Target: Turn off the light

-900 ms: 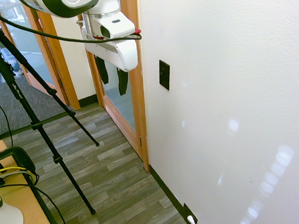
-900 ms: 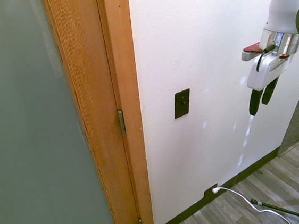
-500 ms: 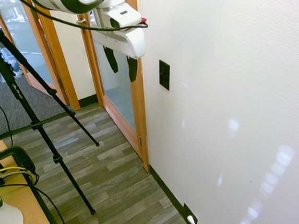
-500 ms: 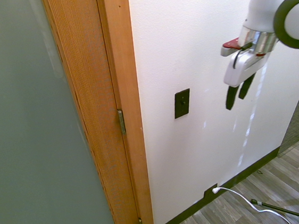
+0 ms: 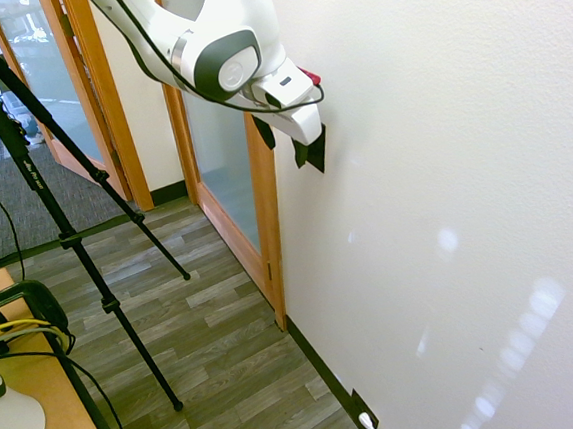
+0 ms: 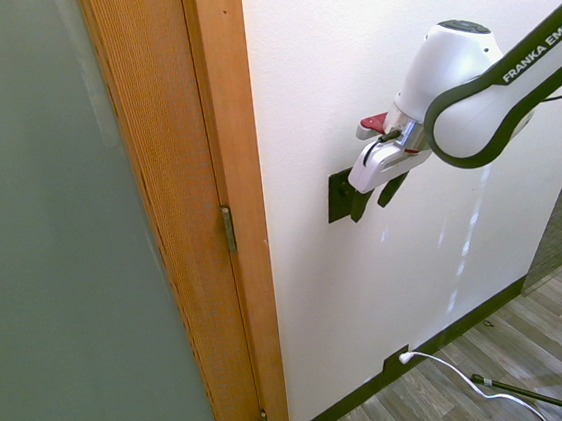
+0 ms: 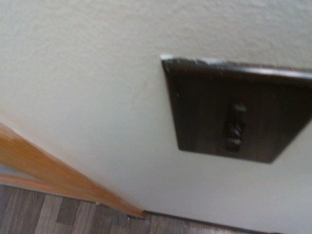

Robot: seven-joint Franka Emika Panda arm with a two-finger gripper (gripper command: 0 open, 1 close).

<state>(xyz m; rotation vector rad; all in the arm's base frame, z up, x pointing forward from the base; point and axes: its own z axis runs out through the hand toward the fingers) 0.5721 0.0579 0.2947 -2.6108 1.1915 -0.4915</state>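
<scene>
The arm is reaching in toward the white wall (image 5: 442, 161), and its gripper (image 6: 375, 199) is hanging right in front of the switch (image 6: 340, 196), the small black plate sitting just beside the wooden door frame (image 6: 232, 175). The fingers are standing apart, holding nothing, and angled down toward the wall. From either side I cannot tell whether a fingertip is already touching the plate or only hovering close to it.

The close-up from the wrist is showing the switch (image 7: 234, 117) filling much of the picture, with a little dark toggle (image 7: 234, 127) poking out of its middle. To me that toggle is the only part worth going for: the plate is looking rigid and fixed flat to the wall, so there is nothing to grab. The toggle is probably stiff plastic that snaps over under a short, firm push from one fingertip. It is small and likely smooth, so a glancing push is risking a slip.
</scene>
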